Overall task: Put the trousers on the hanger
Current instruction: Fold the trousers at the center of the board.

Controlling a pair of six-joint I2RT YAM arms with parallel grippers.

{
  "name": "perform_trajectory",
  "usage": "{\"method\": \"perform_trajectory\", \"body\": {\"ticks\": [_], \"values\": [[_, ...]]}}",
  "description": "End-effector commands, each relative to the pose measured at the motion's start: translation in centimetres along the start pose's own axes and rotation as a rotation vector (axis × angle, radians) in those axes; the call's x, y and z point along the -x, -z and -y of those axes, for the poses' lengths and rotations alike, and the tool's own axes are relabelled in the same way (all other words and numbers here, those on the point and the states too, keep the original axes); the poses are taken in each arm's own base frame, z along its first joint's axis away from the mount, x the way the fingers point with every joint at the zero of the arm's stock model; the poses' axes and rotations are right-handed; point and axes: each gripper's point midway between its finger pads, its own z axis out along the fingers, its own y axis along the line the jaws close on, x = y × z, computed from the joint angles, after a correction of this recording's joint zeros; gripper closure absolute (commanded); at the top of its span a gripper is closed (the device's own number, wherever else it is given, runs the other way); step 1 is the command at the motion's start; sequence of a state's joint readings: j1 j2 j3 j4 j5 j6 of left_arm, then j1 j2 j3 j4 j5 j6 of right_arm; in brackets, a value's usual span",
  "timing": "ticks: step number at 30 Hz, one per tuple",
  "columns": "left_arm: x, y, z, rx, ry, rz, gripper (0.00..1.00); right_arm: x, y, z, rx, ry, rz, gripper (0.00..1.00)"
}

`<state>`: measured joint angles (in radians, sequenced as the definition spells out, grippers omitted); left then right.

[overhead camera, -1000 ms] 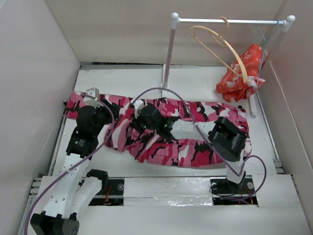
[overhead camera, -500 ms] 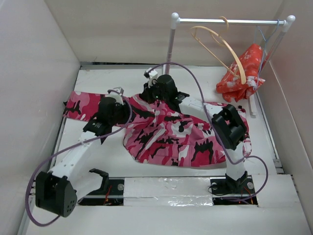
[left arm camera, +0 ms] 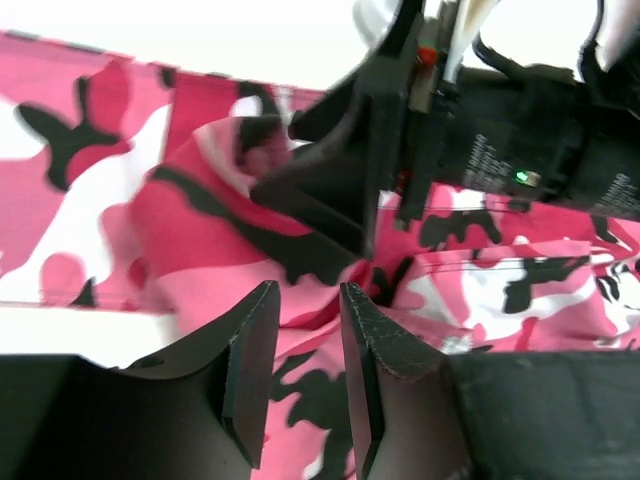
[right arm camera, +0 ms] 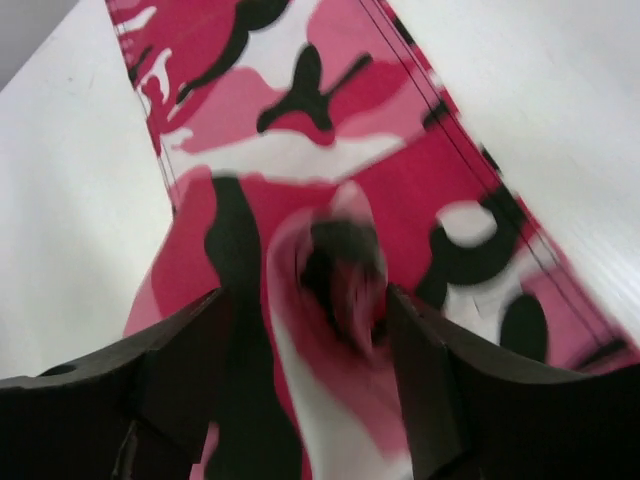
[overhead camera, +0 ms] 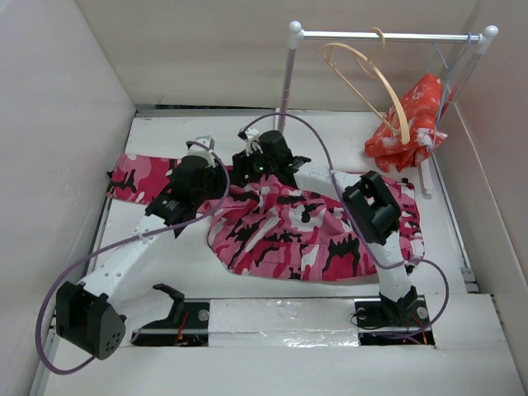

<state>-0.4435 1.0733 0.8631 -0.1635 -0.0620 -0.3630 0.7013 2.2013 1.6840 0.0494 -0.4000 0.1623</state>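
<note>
Currently, step: gathering the trousers [overhead camera: 297,231] mid-length; hanging not yet begun.
Trousers: bunched up on the table [overhead camera: 330,132], one leg trailing left.
My right gripper [right arm camera: 305,295]: opening, with a raised fold of camo cloth between its fingers; view is blurred.
My left gripper [left arm camera: 307,300]: just beside the right one, fingers nearly together with a narrow gap; cannot tell if cloth is caught.
Hanger [overhead camera: 375,78]: on the rail [overhead camera: 388,35] at back right, tilted, well apart from the trousers.
Next: likely needs a firm two-point hold, then a lift toward the hanger.
In the way: rack post [overhead camera: 285,91] just behind my grippers; orange-red cloth [overhead camera: 408,124] hanging beside the hanger; purple cable [overhead camera: 322,157] looping over the trousers.
</note>
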Motion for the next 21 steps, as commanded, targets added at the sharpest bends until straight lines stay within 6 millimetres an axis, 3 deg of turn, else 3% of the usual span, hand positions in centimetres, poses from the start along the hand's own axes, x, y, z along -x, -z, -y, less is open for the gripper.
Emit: {"method": "perform_trajectory", "body": {"ticks": [1, 2, 3, 4, 6, 7, 8, 9, 10, 11, 12, 13, 14, 15, 16, 21], "values": [[2.5, -0.4, 3.4, -0.020, -0.054, 0.053, 0.72, 8.0, 7.1, 0.6, 0.012, -0.006, 0.211, 0.29], [3.6, -0.5, 4.8, -0.034, -0.064, 0.070, 0.73, 9.4, 9.3, 2.2, -0.019, -0.007, 0.264, 0.28], [3.5, -0.6, 6.3, -0.053, -0.080, 0.068, 0.73, 11.7, 12.4, 1.5, -0.033, 0.014, 0.330, 0.28], [2.9, -1.5, 7.0, -0.048, -0.092, 0.049, 0.74, 10.1, 13.5, 2.5, -0.065, -0.014, 0.315, 0.28], [3.4, -1.8, 9.3, -0.068, -0.108, 0.085, 0.75, 10.3, 16.7, 4.8, -0.147, -0.030, 0.354, 0.28], [2.3, -2.7, 9.7, -0.048, -0.137, 0.069, 0.77, 11.3, 19.4, 4.3, -0.167, -0.022, 0.399, 0.39], [2.0, -3.1, 10.3, -0.024, -0.169, 0.075, 0.78, 8.7, 20.1, 5.6, -0.215, -0.053, 0.382, 0.55], [1.8, -3.6, 9.9, 0.046, -0.210, 0.091, 0.79, 8.2, 22.1, 7.1, -0.263, -0.072, 0.405, 0.72], [-1.2, -5.1, 10.4, 0.083, -0.285, 0.022, 0.81, 7.4, 23.4, 7.7, -0.287, -0.103, 0.422, 0.96], [-0.8, -5.5, 11.0, 0.112, -0.302, 0.026, 0.83, 5.8, 25.1, 7.4, -0.288, -0.114, 0.444, 1.00], [-0.8, -6.1, 10.1, 0.202, -0.321, 0.039, 0.86, 5.1, 26.1, 7.5, -0.288, -0.126, 0.459, 1.00], [-2.7, -7.5, 9.1, 0.270, -0.338, -0.011, 0.91, 4.5, 27.5, 8.1, -0.300, -0.154, 0.484, 1.00], [-2.5, -8.1, 9.0, 0.298, -0.335, -0.003, 0.92, 5.1, 29.2, 6.9, -0.290, -0.124, 0.533, 1.00], [-2.6, -8.6, 8.4, 0.320, -0.329, -0.002, 0.92, 2.9, 29.2, 6.7, -0.291, -0.144, 0.507, 1.00], [-3.3, -9.6, 8.2, 0.324, -0.329, -0.018, 0.91, 2.5, 29.9, 6.6, -0.306, -0.140, 0.511, 1.00], [-5.0, -12.3, 7.4, 0.321, -0.340, -0.089, 0.69, 0.4, 32.0, 4.3, -0.315, -0.082, 0.486, 0.95]]}}
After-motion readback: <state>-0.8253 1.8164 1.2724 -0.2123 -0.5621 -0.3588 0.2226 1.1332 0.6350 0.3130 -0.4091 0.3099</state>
